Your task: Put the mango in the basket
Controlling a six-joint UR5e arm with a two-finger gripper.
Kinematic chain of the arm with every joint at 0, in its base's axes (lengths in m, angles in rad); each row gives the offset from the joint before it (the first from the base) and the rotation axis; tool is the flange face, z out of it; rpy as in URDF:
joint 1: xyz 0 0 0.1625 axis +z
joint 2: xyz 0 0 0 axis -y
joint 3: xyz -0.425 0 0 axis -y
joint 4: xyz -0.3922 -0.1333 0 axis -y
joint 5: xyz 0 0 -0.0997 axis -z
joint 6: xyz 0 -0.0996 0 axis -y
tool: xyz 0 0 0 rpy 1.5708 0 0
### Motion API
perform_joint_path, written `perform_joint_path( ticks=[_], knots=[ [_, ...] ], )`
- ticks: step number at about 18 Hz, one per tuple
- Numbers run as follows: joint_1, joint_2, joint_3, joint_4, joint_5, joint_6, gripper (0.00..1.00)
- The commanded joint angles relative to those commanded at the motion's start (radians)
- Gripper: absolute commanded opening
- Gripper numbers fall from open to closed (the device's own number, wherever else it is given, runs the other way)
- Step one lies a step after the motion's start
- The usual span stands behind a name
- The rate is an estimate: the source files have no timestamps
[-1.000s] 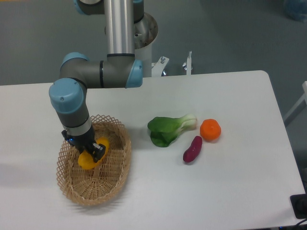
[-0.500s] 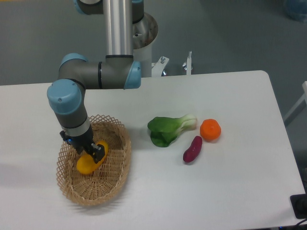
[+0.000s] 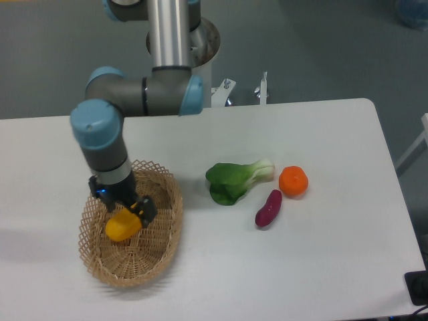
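- Since the earlier frames, the gripper has drifted slightly right and risen a little, and the arm's elbow has swung with it; the mango now sits lower in the basket, less of its surface uncovered.
- Fixed camera, tool and fruit: the mango lies inside the basket, on the woven floor near its centre, just below and to the camera-left of the fingertips. Its long axis runs roughly from lower left to upper right, toward the fingers.
- The fingers have let go of the fruit; the upper right end of the mango is hidden by them.
- Fixed camera, room to move: the lattice rim encircles fruit and fingers on all sides, so the free way out appears to be straight up.
- Fixed camera, remaining objects: bok choy, purple sweet potato and tangerine lie well apart to the right on the white table, clear of the arm's path.
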Motion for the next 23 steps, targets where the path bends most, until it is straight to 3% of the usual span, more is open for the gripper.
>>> perform_joint_path(
  ticks=[8,13,18,20,23],
  knots=[
    [0.163,0.060,0.083,-0.028,0.000,0.060,1.00],
    [0.282,0.129,0.113,-0.185,-0.012,0.334,1.00],
    [0.394,0.155,0.210,-0.400,-0.018,0.595,1.00],
    [0.433,0.155,0.233,-0.436,-0.038,0.652,1.00],
    [0.480,0.156,0.241,-0.434,-0.060,0.699,1.00]
  ],
)
